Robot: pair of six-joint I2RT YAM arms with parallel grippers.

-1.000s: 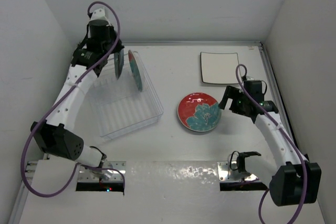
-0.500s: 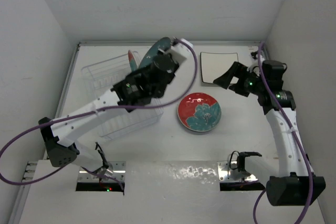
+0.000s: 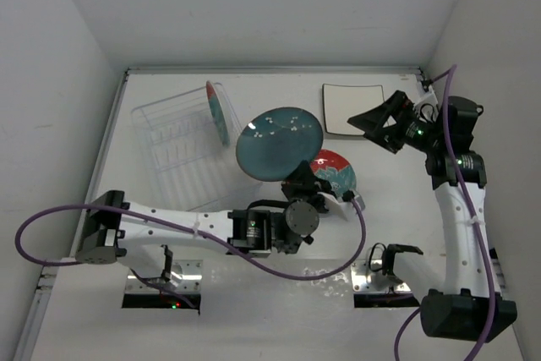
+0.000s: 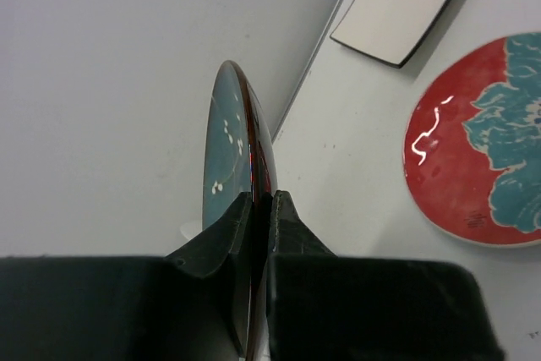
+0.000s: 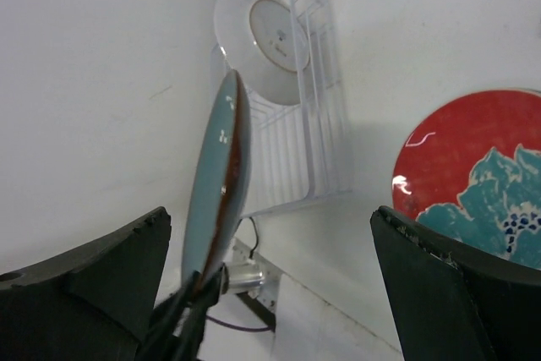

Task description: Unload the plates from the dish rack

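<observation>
My left gripper (image 3: 306, 180) (image 4: 260, 205) is shut on the lower rim of a round teal plate (image 3: 279, 143) (image 4: 235, 145) (image 5: 220, 188) with white flecks and a dark red edge. It holds the plate up in the air, tilted, above the middle of the table. Just right of it a red plate with a teal flower (image 3: 340, 173) (image 4: 473, 150) (image 5: 473, 179) lies flat, partly hidden. The clear dish rack (image 3: 182, 158) (image 5: 296, 137) at the left holds one upright plate (image 3: 218, 112) (image 5: 264, 35). A square cream plate (image 3: 352, 108) (image 4: 406, 2) lies at the back. My right gripper (image 3: 376, 126) (image 5: 270, 217) hovers open near it, holding nothing.
White walls close in the table on the left, back and right. The left arm's purple cable (image 3: 51, 226) loops over the near-left corner. Metal mounting plates (image 3: 376, 276) sit at the near edge by the arm bases.
The left arm lifted the teal plate out of the rack and swung it right, then down toward the middle of the table. The right arm rose and drew back toward the far right, still open.
</observation>
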